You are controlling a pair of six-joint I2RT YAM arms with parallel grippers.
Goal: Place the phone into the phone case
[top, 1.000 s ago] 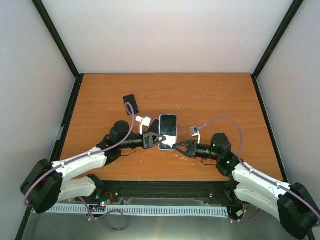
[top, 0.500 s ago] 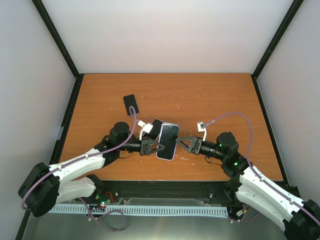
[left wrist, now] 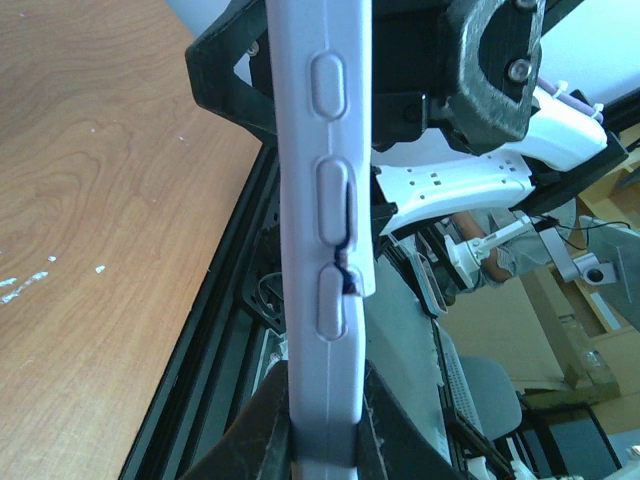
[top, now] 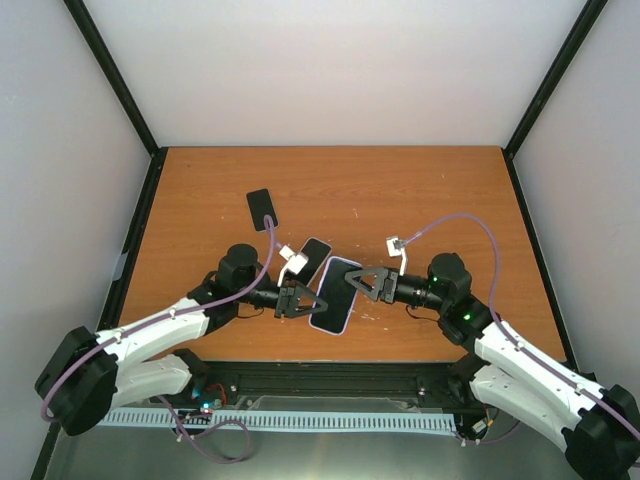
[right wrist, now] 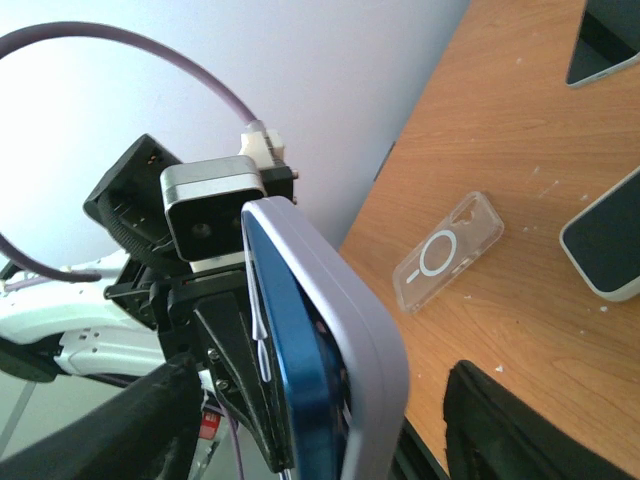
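Phone (right wrist: 295, 380) location, Tech?

Operator, it sits inside the lilac case (left wrist: 320, 200), held tilted above the table (top: 430, 190), between the two arms and towards the front edge.

Grip state?

Left gripper (top: 308, 300): clenched on one edge of the case. Right gripper (top: 352, 284): jaws apart on either side of the opposite edge, gripping nothing.

Step in hand?

Seating, by my reading. The right wrist view shows the blue body standing slightly proud of the case rim. Whether every corner has snapped in cannot be told.

Next move?

Probably this: keep the left clamp firm, bring the right fingers onto face and back at the proud edge, and squeeze until flush. Align squarely first, because a skewed press could twist the assembly out of the left grip.
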